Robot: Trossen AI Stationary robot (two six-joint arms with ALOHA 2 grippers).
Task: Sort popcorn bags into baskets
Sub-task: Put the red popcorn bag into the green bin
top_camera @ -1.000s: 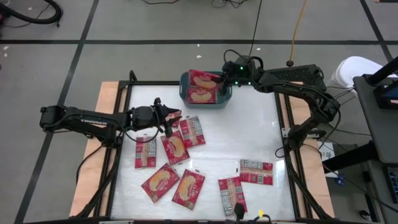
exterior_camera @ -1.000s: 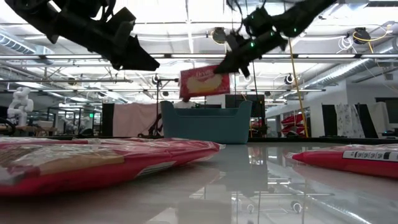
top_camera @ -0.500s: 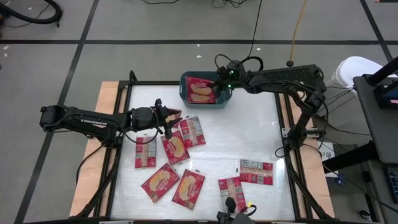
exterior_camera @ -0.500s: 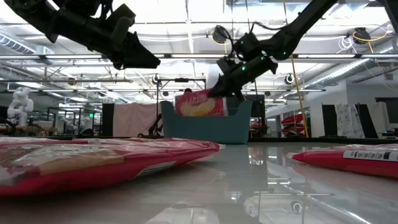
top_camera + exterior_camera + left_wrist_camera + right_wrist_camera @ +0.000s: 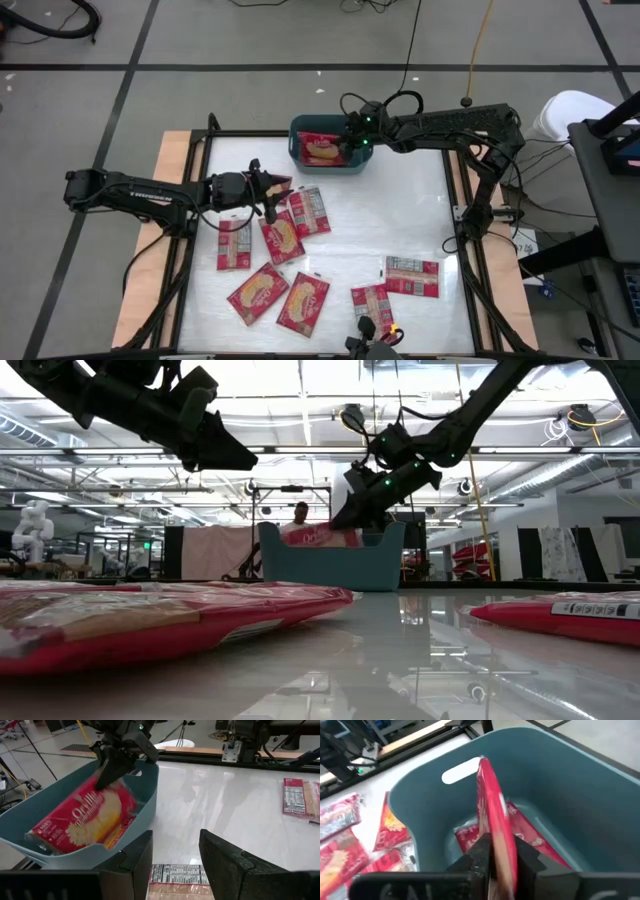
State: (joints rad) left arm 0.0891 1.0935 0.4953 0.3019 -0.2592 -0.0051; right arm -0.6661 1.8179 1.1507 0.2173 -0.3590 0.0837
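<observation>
I've got the right gripper point(image 5: 350, 140) reaching in over the teal-blue plastic basket with rounded corners point(image 5: 297, 130) at the far edge of the table, and its dark fingers point(image 5: 470, 860) are pinching a flat red popcorn packet with a yellow picture point(image 5: 85, 817) by one edge. The packet hangs tilted, its lower part down inside the basket and leaning on the wall. Under it, on the basket floor, I see another red packet point(image 5: 530, 832) lying flat.

The left gripper point(image 5: 268, 192) hovers above the table to the left of the middle, over the cluster of loose packets, fingers spread apart with nothing between them. A packet showing its grey-white printed panel point(image 5: 180, 875) lies just below it.

On the white table surface point(image 5: 400, 210), the rest of the red packets are scattered: a group left of centre and toward the near edge point(image 5: 265, 290), and two more near the right point(image 5: 412, 277), well apart from the basket.
</observation>
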